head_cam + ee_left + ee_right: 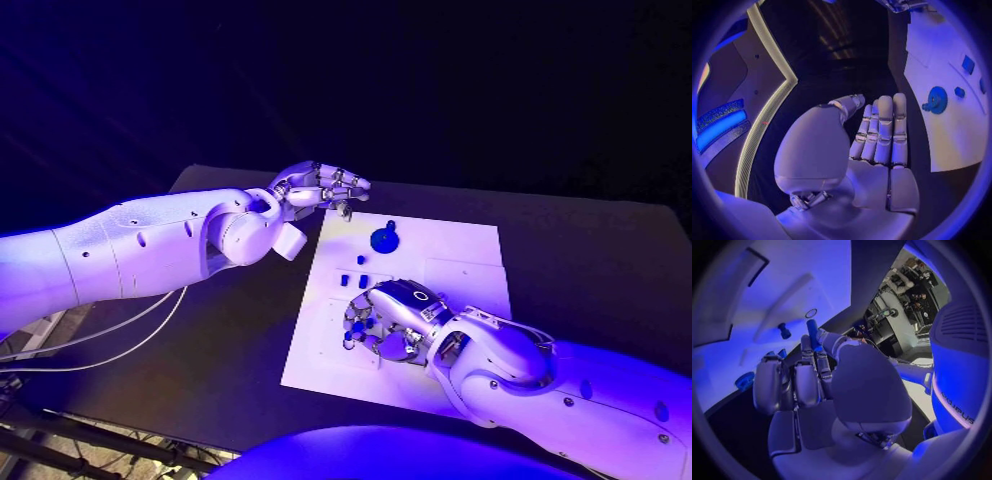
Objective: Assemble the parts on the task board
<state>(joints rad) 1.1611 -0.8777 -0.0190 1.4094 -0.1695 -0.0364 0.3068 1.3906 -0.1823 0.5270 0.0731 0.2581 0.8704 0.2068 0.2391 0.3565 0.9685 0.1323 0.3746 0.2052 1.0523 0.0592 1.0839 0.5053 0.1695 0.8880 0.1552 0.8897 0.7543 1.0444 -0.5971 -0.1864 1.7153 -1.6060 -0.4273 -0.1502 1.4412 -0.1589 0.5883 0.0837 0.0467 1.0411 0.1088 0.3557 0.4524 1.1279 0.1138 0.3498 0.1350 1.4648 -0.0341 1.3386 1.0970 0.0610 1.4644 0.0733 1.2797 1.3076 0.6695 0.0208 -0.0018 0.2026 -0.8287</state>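
Up close, the right hand (817, 375) pinches a blue peg (812, 331) over the task board (462, 250); left hand (879, 135) holds nothing

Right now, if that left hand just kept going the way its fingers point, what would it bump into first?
Probably nothing at once. The left hand hovers open at the task board's far left corner, fingers pointing across its far edge. The round blue part lies nearer the robot, off that line. Depth is unclear, so this is a guess.

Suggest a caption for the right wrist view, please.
Right hand pinching a blue peg above the white task board.
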